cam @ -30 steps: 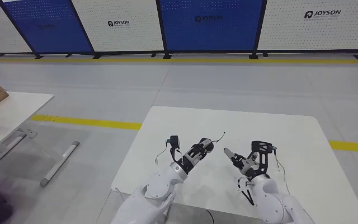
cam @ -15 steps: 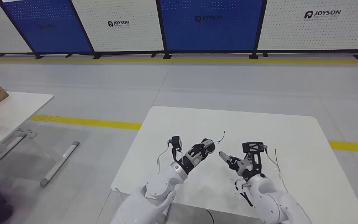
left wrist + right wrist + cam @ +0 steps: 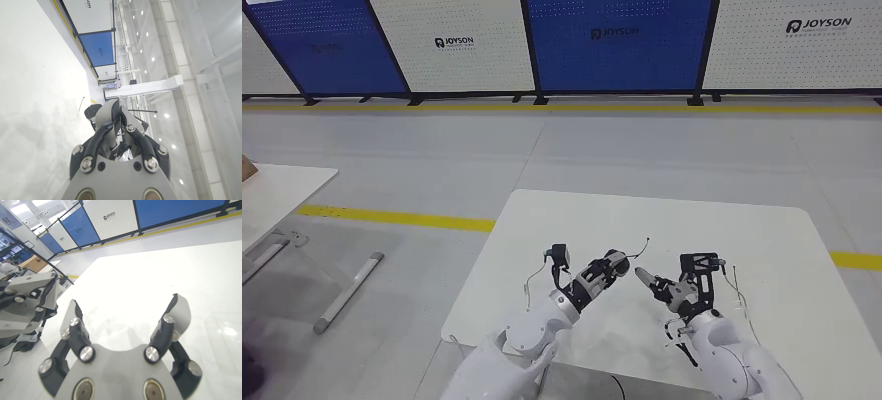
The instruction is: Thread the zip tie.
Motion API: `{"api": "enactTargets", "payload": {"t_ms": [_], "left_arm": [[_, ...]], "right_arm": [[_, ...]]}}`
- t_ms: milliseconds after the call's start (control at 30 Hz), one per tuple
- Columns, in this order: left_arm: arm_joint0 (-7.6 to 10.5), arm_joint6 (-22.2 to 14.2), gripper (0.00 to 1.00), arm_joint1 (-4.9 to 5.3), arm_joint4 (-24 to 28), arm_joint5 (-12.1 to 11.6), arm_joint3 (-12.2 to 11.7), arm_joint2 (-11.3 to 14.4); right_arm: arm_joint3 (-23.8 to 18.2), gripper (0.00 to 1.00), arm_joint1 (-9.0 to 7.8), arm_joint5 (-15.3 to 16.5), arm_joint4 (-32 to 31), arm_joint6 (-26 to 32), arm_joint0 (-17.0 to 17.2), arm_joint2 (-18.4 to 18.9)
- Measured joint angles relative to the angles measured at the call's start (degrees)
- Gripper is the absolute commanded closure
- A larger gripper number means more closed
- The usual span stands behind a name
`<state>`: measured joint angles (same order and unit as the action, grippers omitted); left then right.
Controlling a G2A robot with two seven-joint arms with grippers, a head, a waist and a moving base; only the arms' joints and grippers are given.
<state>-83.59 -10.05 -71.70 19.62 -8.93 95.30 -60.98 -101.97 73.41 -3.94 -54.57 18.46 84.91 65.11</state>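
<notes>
Two hands hover well above the white bench [image 3: 742,225], close together near its front edge. The left hand [image 3: 119,106] is clamped tight on the zip tie [image 3: 143,110], pads pressed flat together, with the black strap sticking out past its fingertips, up off the bench. Just beside it, the right hand [image 3: 124,302] has its fingers spread wide and is empty. A second tie [image 3: 81,106] lies flat on the bench, on the right hand's outer side.

The left tool [image 3: 117,113] is being held clamped on the zip tie [image 3: 144,110], its fingers [image 3: 107,113] pressed together; the right tool [image 3: 125,302] is being held wide open just beside it.
</notes>
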Motion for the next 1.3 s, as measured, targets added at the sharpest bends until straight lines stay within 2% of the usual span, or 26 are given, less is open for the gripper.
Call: {"api": "enactTargets", "payload": {"t_ms": [33,67,200,233,267,567,867,1300], "left_arm": [[0.00,0.0,1.00,0.00,-0.2,0.0,0.0,0.1],[0.00,0.0,1.00,-0.01,-0.5,0.0,0.0,0.2],[0.11,0.1,1.00,-0.06,-0.7,0.0,-0.2,0.3],[0.16,0.2,1.00,-0.07,-0.7,0.0,-0.2,0.4],[0.19,0.3,1.00,-0.09,-0.7,0.1,-0.3,0.4],[0.21,0.7,1.00,-0.17,-0.7,0.7,-0.4,0.5],[0.31,0.5,1.00,-0.22,-1.9,1.6,-0.4,1.1],[0.30,1.0,1.00,-0.25,-3.6,2.3,-0.5,1.6]], "right_arm": [[0.0,0.59,0.06,-0.4,-0.3,-0.7,0.0,-0.1],[-0.1,0.55,0.12,-0.7,-0.6,-1.3,0.0,-0.3],[-0.1,0.59,0.16,-0.1,-1.4,-0.6,0.0,-1.0],[-0.1,0.62,0.15,0.2,-1.4,-0.1,-0.1,-1.1],[-0.1,0.71,0.13,0.6,-1.5,0.4,-0.1,-1.1],[0.1,0.62,0.16,2.5,-1.2,1.8,-0.5,-1.5],[-0.1,0.60,0.09,4.1,-0.1,1.8,-0.2,-0.9],[-0.6,0.72,0.02,5.3,-0.8,1.3,0.3,-1.1]]}}
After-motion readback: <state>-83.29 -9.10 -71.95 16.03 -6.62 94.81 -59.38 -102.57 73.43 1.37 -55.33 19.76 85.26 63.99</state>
